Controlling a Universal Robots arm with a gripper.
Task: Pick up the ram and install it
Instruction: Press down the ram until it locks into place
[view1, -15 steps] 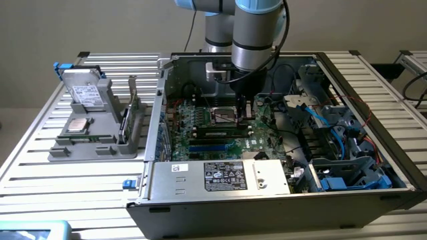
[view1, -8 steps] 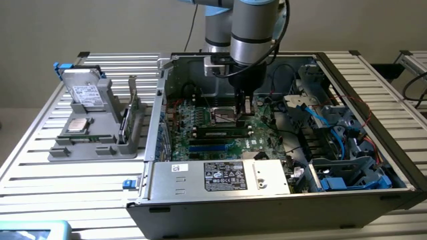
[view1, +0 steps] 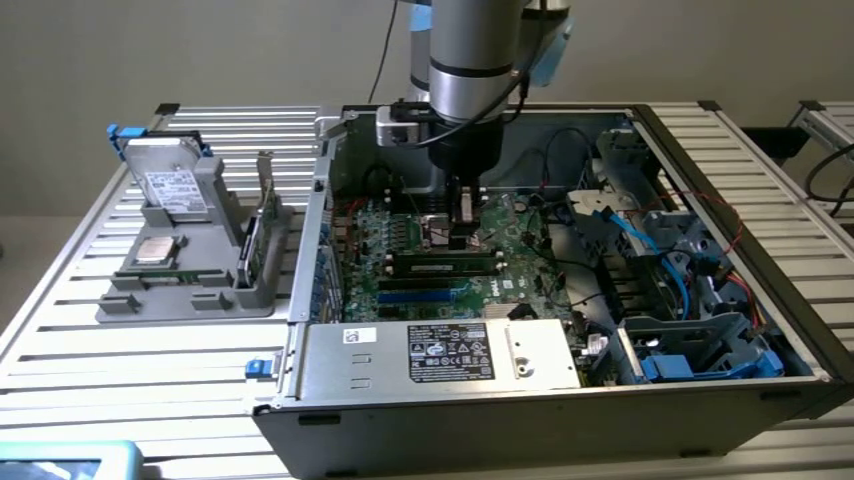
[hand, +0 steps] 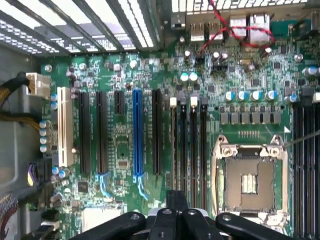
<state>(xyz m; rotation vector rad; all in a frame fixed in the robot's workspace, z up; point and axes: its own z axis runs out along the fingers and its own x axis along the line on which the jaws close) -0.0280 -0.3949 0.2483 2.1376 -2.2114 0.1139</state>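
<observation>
The ram (view1: 447, 267), a slim green stick with dark chips, stands on edge in a black slot of the motherboard (view1: 400, 240) inside the open computer case. My gripper (view1: 463, 240) hangs straight down just above and behind its top edge, fingers shut together. I cannot tell whether the tips touch the ram. In the wrist view the shut gripper (hand: 176, 200) sits over the row of long black memory slots (hand: 194, 145), between the blue expansion slot (hand: 137, 135) and the processor socket (hand: 250, 180). Seen from straight above, the ram cannot be made out there.
A grey tray (view1: 134, 305) on the exterior view's left holds a hard drive (view1: 174, 185), a square silver processor (view1: 158, 250) and a card standing on edge (view1: 263, 235). The labelled metal box (view1: 454, 350) and blue cables (view1: 667, 260) crowd the case around the motherboard.
</observation>
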